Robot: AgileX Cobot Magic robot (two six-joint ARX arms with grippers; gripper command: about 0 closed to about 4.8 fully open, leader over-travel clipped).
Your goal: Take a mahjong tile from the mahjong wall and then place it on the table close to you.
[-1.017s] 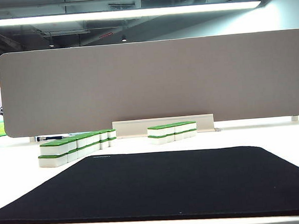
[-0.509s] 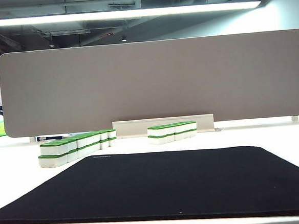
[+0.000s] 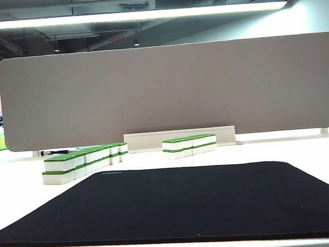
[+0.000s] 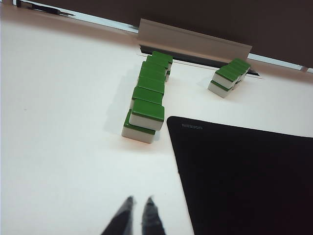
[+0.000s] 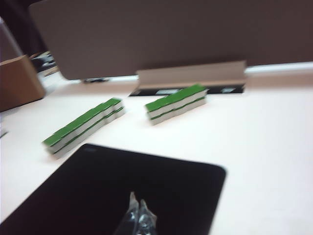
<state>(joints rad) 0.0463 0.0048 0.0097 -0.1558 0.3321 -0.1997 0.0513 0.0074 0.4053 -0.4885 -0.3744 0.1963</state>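
A: Table [image 3: 22,193] first, biggest thing. White top, black mat [image 3: 181,204] fills lower centre of ext view. Grey partition [image 3: 168,92] across the back.

B: Tiles?

A: Mahjong wall [image 3: 83,161], left of centre in ext view, just past mat's far-left corner. Two high, green tops, runs away from cam. Shorter row [image 3: 190,145] sits centre, near the pale base strip [image 3: 179,138] under the partition.

B: Arms in ext view?

A: Neither shows. Wrist cams only. Left gripper [image 4: 138,215] at bottom centre of its frame, tips nearly together, nothing between them, over bare white table beside mat edge. Wall [image 4: 148,98] is upper centre there, well apart from tips.

B: Right?

A: Right gripper [image 5: 137,211] bottom centre of its frame, above the mat [image 5: 122,191], tips look pinched close, empty. Frame is blurred tho, so fine detail is soft.

B: Step?

A: Approach, imo. No tile taken yet. To do it well: open jaws before descending, go for a top tile at the near end of the wall, straddle its short sides, come straight down so neighbours don't get nudged. Lift clean, then set down on near part of table.

B: Risk?

A: Dragging the lower tile or knocking the row crooked.
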